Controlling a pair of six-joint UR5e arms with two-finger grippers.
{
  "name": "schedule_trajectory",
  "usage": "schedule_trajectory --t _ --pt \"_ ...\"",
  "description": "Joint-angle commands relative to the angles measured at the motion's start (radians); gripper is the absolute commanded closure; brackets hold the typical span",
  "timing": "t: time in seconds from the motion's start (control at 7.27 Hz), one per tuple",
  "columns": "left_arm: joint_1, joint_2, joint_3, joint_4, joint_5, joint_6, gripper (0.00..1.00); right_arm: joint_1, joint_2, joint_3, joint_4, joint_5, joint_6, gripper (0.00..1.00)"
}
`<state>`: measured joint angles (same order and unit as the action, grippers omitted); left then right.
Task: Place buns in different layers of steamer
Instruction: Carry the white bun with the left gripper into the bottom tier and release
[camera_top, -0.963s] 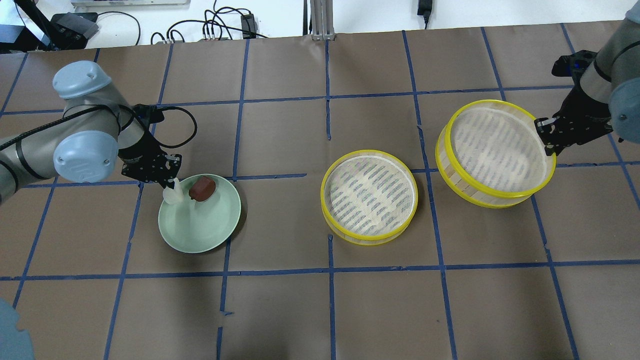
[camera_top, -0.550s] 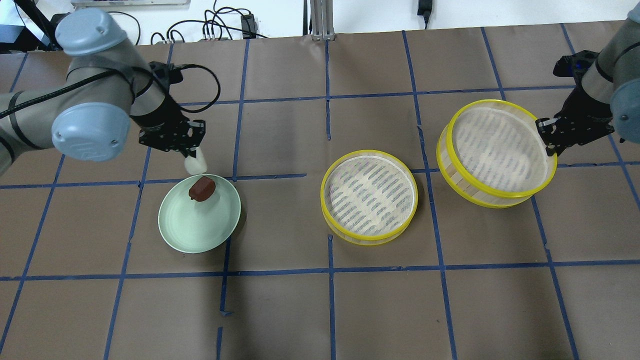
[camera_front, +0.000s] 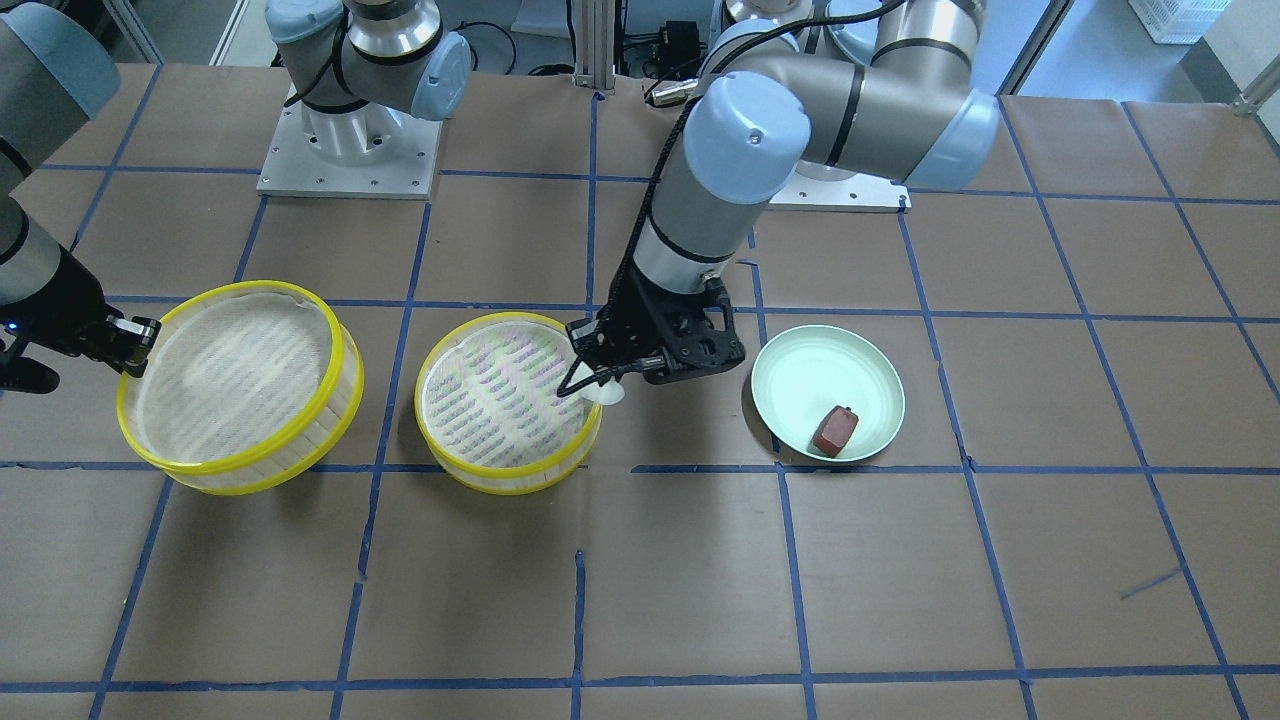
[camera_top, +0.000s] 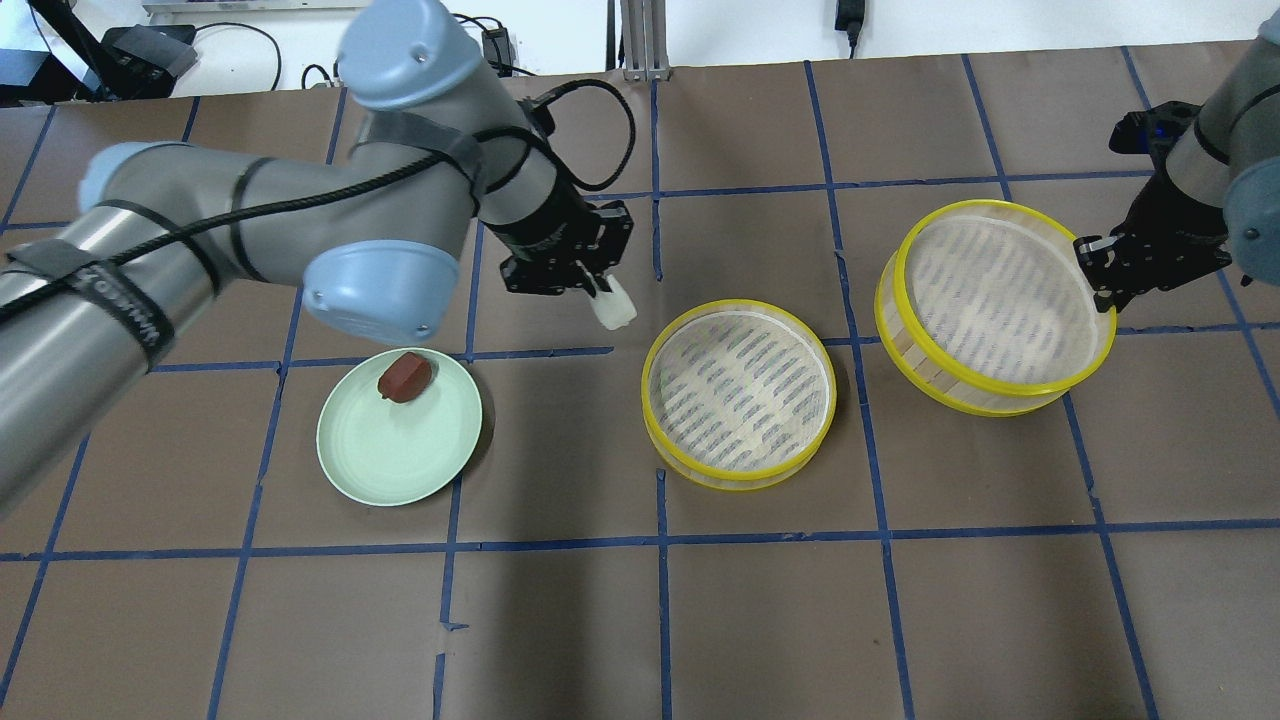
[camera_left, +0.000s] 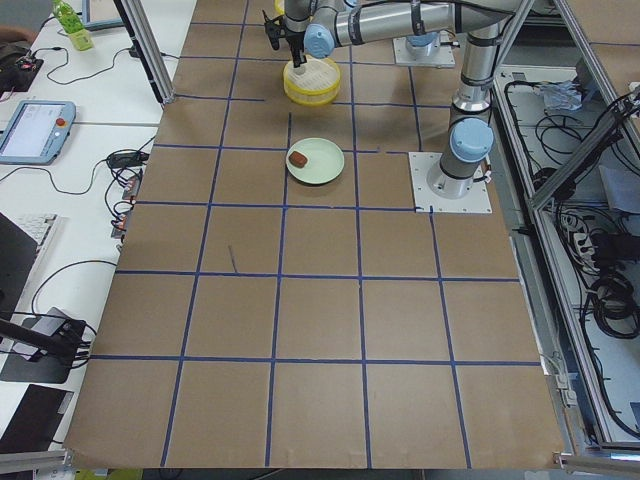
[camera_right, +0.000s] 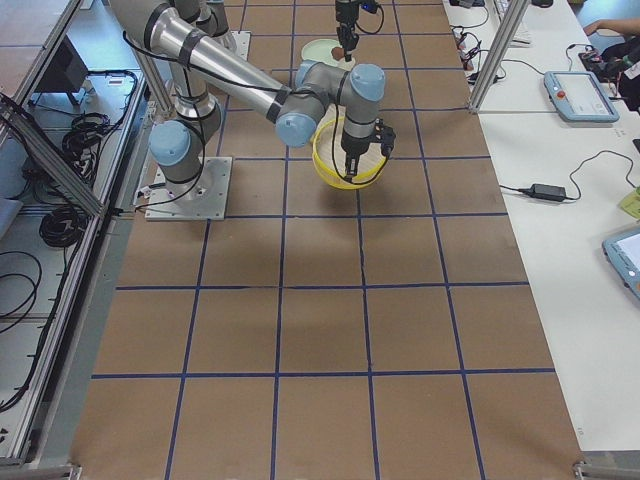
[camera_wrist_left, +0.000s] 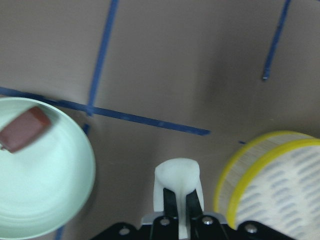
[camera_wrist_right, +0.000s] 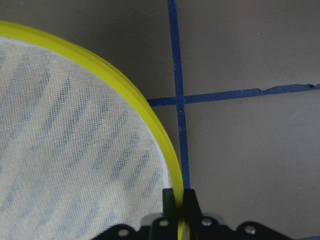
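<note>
My left gripper (camera_top: 605, 300) is shut on the white bun (camera_top: 614, 309) and holds it in the air between the pale green plate (camera_top: 400, 450) and the middle steamer layer (camera_top: 740, 392). The bun also shows in the left wrist view (camera_wrist_left: 178, 176) and the front view (camera_front: 606, 392). The reddish-brown bun (camera_top: 404, 376) lies on the plate's far side. My right gripper (camera_top: 1098, 270) is shut on the yellow rim of the second steamer layer (camera_top: 1000, 305) and holds it tilted and lifted at the right; the right wrist view shows the rim (camera_wrist_right: 165, 155) between the fingers.
Blue tape lines cross the brown table cover. Cables and a metal post (camera_top: 640, 40) sit beyond the table's far edge. The left arm's elbow (camera_top: 375, 285) hangs over the table just beyond the plate.
My left gripper has carried the white bun up off the plate and rightward to beside the middle steamer layer. The right gripper and its tilted layer have barely moved.
</note>
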<state>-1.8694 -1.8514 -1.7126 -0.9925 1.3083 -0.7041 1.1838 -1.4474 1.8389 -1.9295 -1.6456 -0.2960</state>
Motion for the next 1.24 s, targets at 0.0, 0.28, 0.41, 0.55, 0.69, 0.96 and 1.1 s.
schedule_trajectory --t 0.0,0.28,0.41,0.55,0.69,0.96,1.1 --pt "-0.079 -0.113 0.004 0.152 -0.015 -0.177 0.68 0.000 -0.001 -0.001 0.000 -0.008 0.000 0.96" --pt "-0.118 -0.112 -0.004 0.143 -0.012 -0.268 0.00 0.000 -0.001 -0.001 0.000 -0.008 0.000 0.96" --pt "-0.119 -0.098 -0.012 0.143 -0.003 -0.250 0.00 0.002 -0.005 -0.003 0.000 -0.008 0.000 0.96" --pt "-0.117 -0.085 -0.016 0.141 0.011 -0.170 0.00 0.003 -0.007 -0.001 0.000 -0.010 0.000 0.96" --pt "-0.113 -0.081 -0.016 0.138 0.073 -0.114 0.00 0.011 -0.010 -0.003 0.000 -0.010 0.002 0.95" --pt "0.043 -0.021 -0.019 0.015 0.173 0.436 0.00 0.098 -0.015 -0.023 0.003 -0.013 0.015 0.95" --pt "0.164 0.030 -0.019 -0.095 0.177 0.633 0.00 0.188 -0.013 -0.036 0.001 -0.035 0.084 0.95"
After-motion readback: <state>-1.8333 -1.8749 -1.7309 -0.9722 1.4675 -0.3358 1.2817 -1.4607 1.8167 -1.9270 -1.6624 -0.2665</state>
